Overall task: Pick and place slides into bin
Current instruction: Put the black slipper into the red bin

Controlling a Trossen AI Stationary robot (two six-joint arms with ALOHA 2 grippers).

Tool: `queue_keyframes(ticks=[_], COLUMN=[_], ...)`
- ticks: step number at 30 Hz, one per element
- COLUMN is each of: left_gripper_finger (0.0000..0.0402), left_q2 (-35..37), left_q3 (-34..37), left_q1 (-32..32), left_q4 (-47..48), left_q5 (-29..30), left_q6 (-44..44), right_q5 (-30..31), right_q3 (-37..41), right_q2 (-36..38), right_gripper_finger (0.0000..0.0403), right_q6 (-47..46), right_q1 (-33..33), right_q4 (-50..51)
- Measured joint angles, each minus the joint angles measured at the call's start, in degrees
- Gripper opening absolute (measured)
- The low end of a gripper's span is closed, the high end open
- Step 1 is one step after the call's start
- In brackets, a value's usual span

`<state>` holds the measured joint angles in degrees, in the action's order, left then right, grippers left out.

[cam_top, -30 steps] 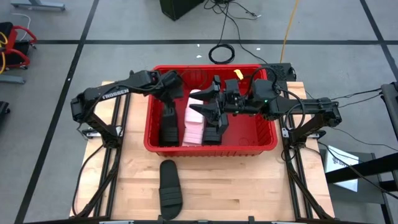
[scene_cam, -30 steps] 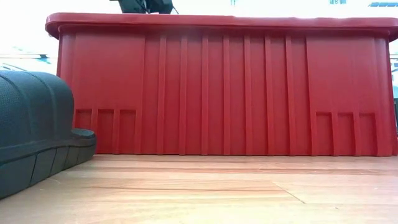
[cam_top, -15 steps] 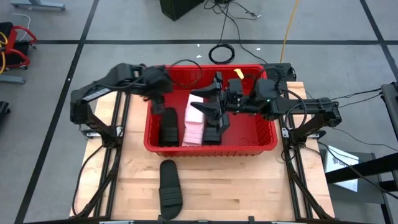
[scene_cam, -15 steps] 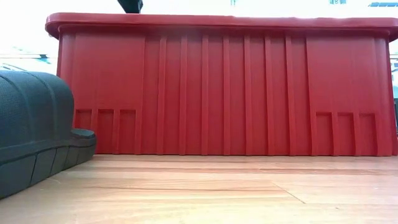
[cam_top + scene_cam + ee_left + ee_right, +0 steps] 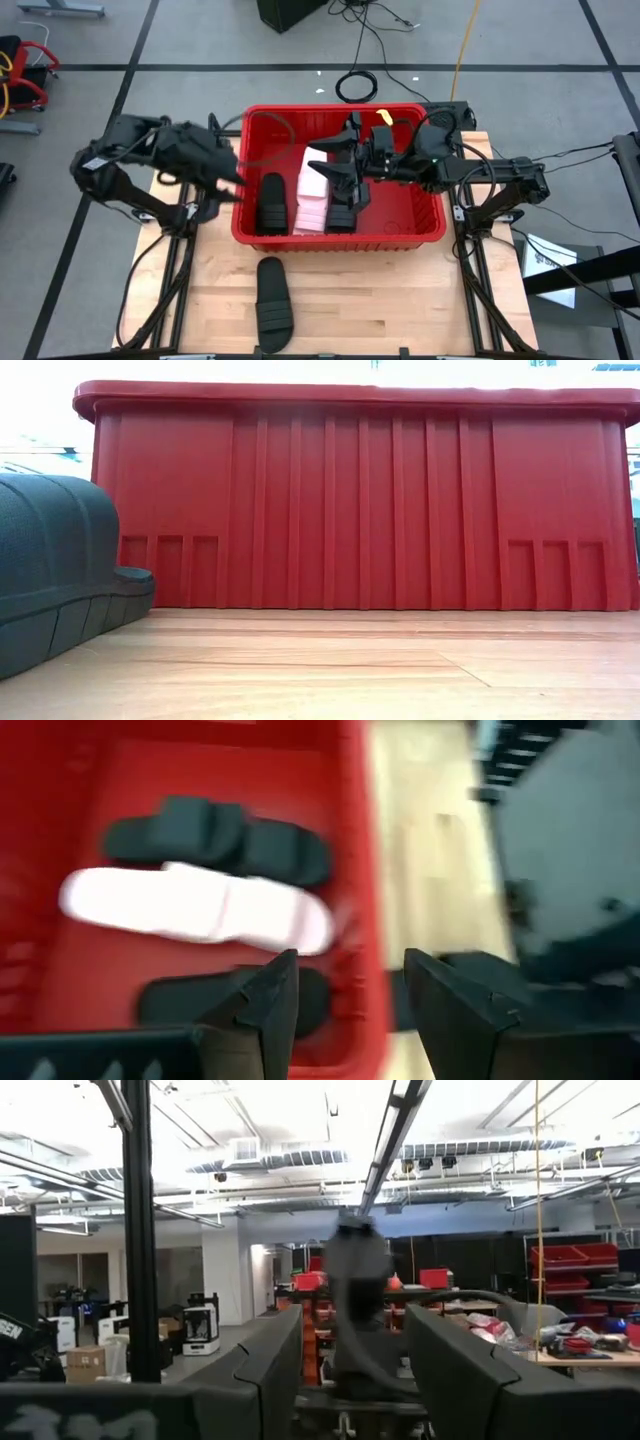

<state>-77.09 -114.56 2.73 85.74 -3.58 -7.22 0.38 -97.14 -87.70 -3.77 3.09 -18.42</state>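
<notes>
The red bin (image 5: 400,215) stands at the middle of the table. Three slides show inside it: a black one (image 5: 270,203) at the left, a pale pink one (image 5: 313,195) and a black one (image 5: 345,208). They also show in the left wrist view, black (image 5: 220,840), pink (image 5: 190,905) and black (image 5: 180,1005). Another black slide (image 5: 273,305) lies on the table in front of the bin and shows in the low view (image 5: 50,570). My left gripper (image 5: 232,178) is open and empty at the bin's left rim. My right gripper (image 5: 325,165) is open and empty above the pink slide.
The bin's tall front wall (image 5: 360,510) fills the low view. Bare wooden table (image 5: 400,300) lies in front of the bin and to the right of the loose slide. Cables (image 5: 355,85) lie on the floor behind the table.
My left gripper has gone from above the bin's left part toward the table's left edge and now stands at the bin's left rim, open. The black slide at the bin's left lies in the bin.
</notes>
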Motion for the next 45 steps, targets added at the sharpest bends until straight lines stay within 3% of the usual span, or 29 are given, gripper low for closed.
queue_keyframes(ticks=[5, 13, 20, 30, 39, 45], left_gripper_finger=[0.0177, 0.0177, 0.0177, 0.0177, 0.0177, 0.0177], left_q2=[-0.1, -0.2, -0.2, 0.6, 0.0, -0.5], left_q3=[3.3, 20.1, 36.1, 55.0, 55.3, 51.9], left_q1=[8.6, 20.0, 25.1, 26.4, 27.8, 30.6], left_q4=[-0.5, -8.8, -26.6, -51.7, -60.4, -56.8], left_q5=[-1.4, -5.6, -7.0, -5.9, -4.3, -3.1], left_q6=[-3.9, -8.6, -11.4, -16.3, -17.6, -20.1], right_q5=[-0.1, -0.2, -0.2, -0.4, -0.4, -0.5], right_q3=[0.0, 0.0, 0.0, 0.0, 0.0, 0.0], right_q2=[0.0, 0.0, 0.0, 0.0, 0.0, 0.0], right_gripper_finger=[0.0166, 0.0166, 0.0166, 0.0166, 0.0166, 0.0166], right_q6=[0.0, 0.0, -2.2, -3.0, -5.2, -6.0], right_q1=[-0.6, -0.8, -0.8, -0.6, -0.4, -0.3], right_q4=[0.1, 0.7, 3.2, 4.2, 4.6, 5.3])
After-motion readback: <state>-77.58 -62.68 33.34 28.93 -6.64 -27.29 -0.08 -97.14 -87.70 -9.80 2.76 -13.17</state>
